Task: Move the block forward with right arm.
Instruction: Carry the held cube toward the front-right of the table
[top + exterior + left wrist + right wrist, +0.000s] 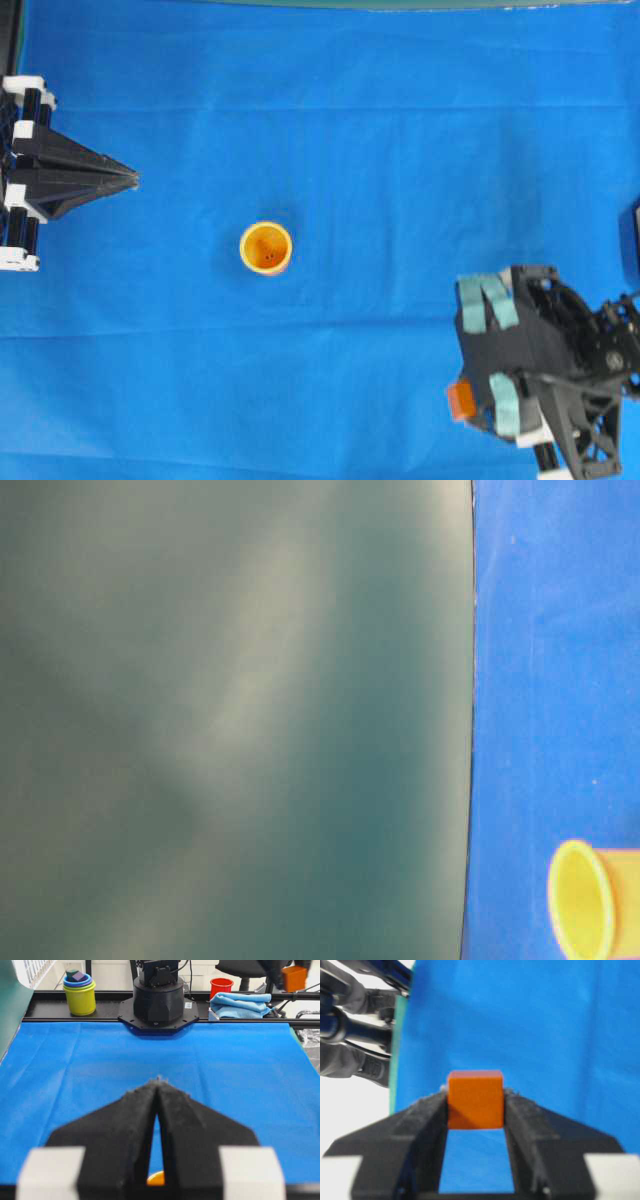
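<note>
Orange and snug between my right gripper (475,1102) pads, the block (475,1099) rides lifted over the blue cloth (400,150), near-right of the cup (266,247), clamped for carrying forward, while my left gripper (125,181) rests pinched together.

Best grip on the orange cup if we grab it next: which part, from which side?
Take the cup by its rim, coming straight down with one finger inside. In the overhead view it stands upright, mouth open upward, alone on the blue cloth with open space around it.
</note>
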